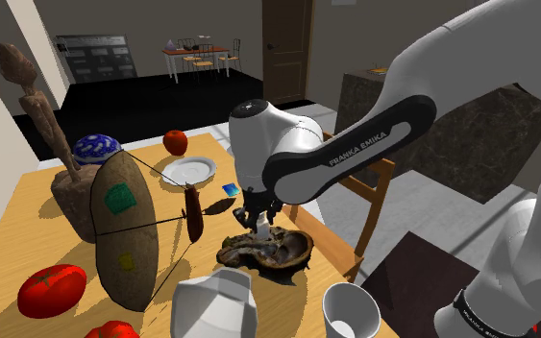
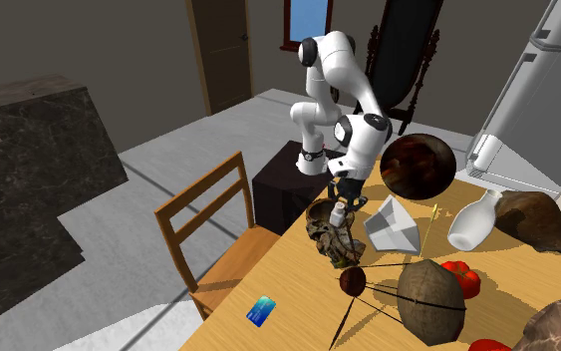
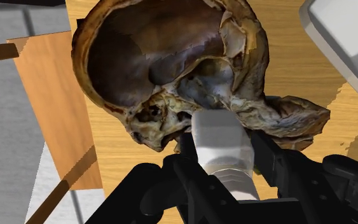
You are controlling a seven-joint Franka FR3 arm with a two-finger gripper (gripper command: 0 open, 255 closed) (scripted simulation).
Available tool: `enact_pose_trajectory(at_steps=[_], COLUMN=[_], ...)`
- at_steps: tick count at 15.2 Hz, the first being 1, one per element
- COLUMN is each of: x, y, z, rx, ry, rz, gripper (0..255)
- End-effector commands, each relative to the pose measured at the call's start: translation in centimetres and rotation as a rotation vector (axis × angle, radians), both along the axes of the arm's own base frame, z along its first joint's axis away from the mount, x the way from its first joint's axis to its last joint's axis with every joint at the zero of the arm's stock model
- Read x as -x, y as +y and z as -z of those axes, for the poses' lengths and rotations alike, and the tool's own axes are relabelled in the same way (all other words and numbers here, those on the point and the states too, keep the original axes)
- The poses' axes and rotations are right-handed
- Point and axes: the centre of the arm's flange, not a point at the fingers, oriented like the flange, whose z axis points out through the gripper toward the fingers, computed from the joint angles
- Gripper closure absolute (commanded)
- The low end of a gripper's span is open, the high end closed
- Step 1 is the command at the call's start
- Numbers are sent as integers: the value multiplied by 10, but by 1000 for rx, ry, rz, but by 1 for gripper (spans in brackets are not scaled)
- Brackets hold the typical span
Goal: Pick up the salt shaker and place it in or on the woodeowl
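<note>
A: Status, big to small?

B: One wooden table (image 1: 28, 230). One white arm (image 1: 355, 144) reaches over it. One wooden chair (image 2: 208, 214) stands at the table's edge.

A: Target?

B: One gnarled brown bowl (image 1: 287, 252), near the edge on the chair's side. Open side faces the wrist camera (image 3: 152, 57).

A: Clutter count, shoulder view?

B: From the bowl: one white faceted jug (image 1: 215, 305) at 7 o'clock, one white cup (image 1: 352, 312) at 5, one white plate (image 1: 187, 170) at 11. Three red tomatoes (image 1: 52, 291): one at 11 past the plate, two at 8, near the lower left corner.

A: Gripper?

B: One black gripper (image 3: 223, 159), fingers clamped on both sides of the one white salt shaker (image 3: 220, 143). The shaker is held at the bowl's rim, at the bowl's 12 o'clock in the shoulder view (image 1: 260, 228). Can't tell if it touches the bowl.

A: Smaller?

B: One blue card (image 1: 231, 190), flat on the table, 10 o'clock from the gripper.
</note>
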Motion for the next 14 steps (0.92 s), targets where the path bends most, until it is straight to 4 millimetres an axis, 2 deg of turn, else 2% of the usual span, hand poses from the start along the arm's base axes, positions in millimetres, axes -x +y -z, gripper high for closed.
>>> enact_pose_trajectory(at_steps=[1, 6, 7, 12, 14], x=[0, 0, 0, 0, 2], y=[1, 1, 1, 1, 4], z=[3, 3, 3, 3, -24], rx=[0, 0, 0, 0, 0], ry=[-1, -1, -1, -1, -1], rz=[0, 0, 0, 0, 0], gripper=[255, 255, 0, 0, 0])
